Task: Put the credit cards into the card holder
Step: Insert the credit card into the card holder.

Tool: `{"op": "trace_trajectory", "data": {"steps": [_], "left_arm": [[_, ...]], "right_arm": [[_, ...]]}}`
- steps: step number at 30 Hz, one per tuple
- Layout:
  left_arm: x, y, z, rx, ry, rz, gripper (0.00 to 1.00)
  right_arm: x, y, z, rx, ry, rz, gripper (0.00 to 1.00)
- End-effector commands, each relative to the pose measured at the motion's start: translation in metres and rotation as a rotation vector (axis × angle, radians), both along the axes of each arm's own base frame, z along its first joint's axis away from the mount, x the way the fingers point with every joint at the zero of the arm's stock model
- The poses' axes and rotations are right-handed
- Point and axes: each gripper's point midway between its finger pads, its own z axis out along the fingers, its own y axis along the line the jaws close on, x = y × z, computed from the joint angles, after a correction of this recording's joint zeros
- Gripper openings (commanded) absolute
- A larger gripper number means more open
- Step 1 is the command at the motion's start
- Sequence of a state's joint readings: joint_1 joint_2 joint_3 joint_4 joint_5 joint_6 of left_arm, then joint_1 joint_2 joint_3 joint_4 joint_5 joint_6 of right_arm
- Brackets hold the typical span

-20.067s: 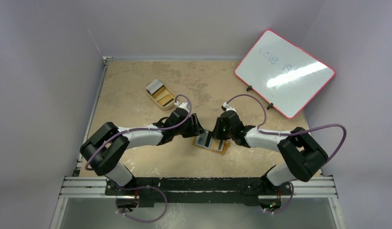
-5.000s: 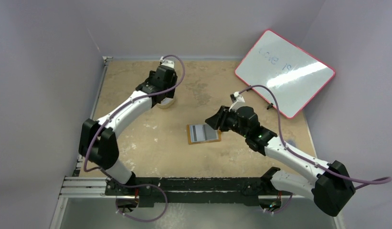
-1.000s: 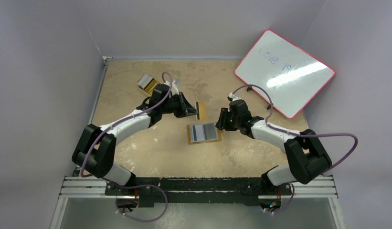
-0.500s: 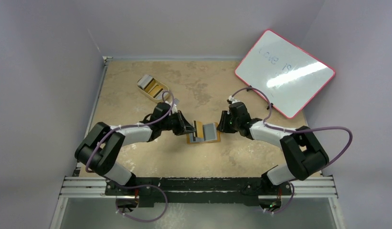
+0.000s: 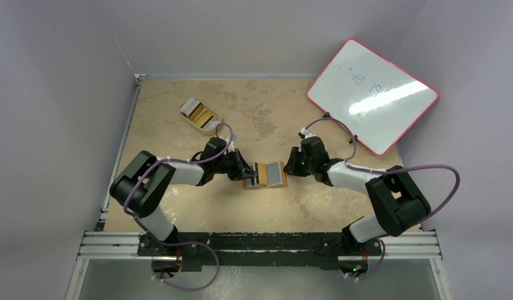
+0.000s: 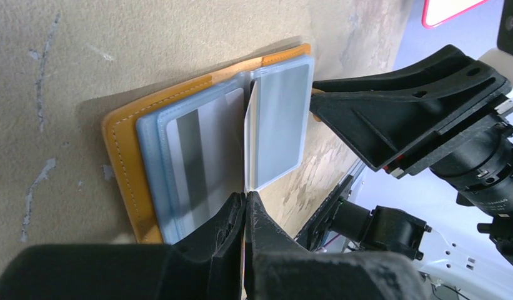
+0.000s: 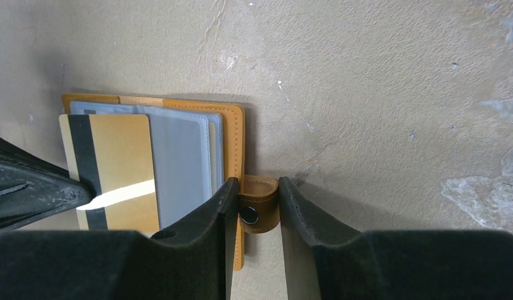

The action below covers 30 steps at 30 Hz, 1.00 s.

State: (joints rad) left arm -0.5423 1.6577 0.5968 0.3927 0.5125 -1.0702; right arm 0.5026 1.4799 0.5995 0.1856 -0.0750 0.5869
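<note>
In the top view both sets of fingertips are small and dark, and how they stand cannot be read there; the wrist views settle it. The left gripper (image 5: 246, 172), just left of centre, is clenched on a gold card (image 7: 116, 165). Its own camera sees that card only edge-on, as a thin pale line rising from the pinched fingers (image 6: 225, 231) at bottom centre, so the colour is lost there. The right wrist view shows the face: gold, with 1 black stripe down its left side and a streak of glare. There it covers the left part of the open card holder (image 5: 273, 175). Whether the card's edge has entered a pocket is hidden by the card itself.

The card holder lies open on the tabletop (image 5: 197, 200) at the centre of the top view, between the 2 grippers. The right gripper (image 5: 290, 168) grasps it by the orange snap tab (image 7: 260, 209) on its right edge, with 1 of its fingers (image 7: 204, 244) against each side. Their bases are cut off by the bottom of the frame. The left wrist view hides the tab behind the right gripper's black body. Only that view shows a grey card (image 6: 200, 165) with a darker stripe, tucked in a pocket.

At upper left of the top view a cream tray (image 5: 191, 122) holds more cards, too small to count. The whiteboard (image 5: 372, 94) at upper right bears faint writing, "Love is".
</note>
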Motion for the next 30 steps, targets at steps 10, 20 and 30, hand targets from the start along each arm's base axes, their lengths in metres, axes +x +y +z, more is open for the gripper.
{"op": "trace_trajectory", "data": {"steps": [10,20,30], "left_arm": [[0.001,-0.001,-0.013,0.037,-0.017,-0.002,0.00],[0.003,-0.005,-0.023,0.068,-0.012,0.008,0.00],[0.004,-0.014,-0.034,0.103,-0.014,-0.003,0.00]], "right_arm": [[-0.009,-0.002,-0.007,0.006,0.032,0.005,0.32],[-0.010,-0.001,-0.007,0.014,0.032,0.006,0.32],[-0.011,0.001,-0.007,0.025,0.035,0.009,0.32]]}}
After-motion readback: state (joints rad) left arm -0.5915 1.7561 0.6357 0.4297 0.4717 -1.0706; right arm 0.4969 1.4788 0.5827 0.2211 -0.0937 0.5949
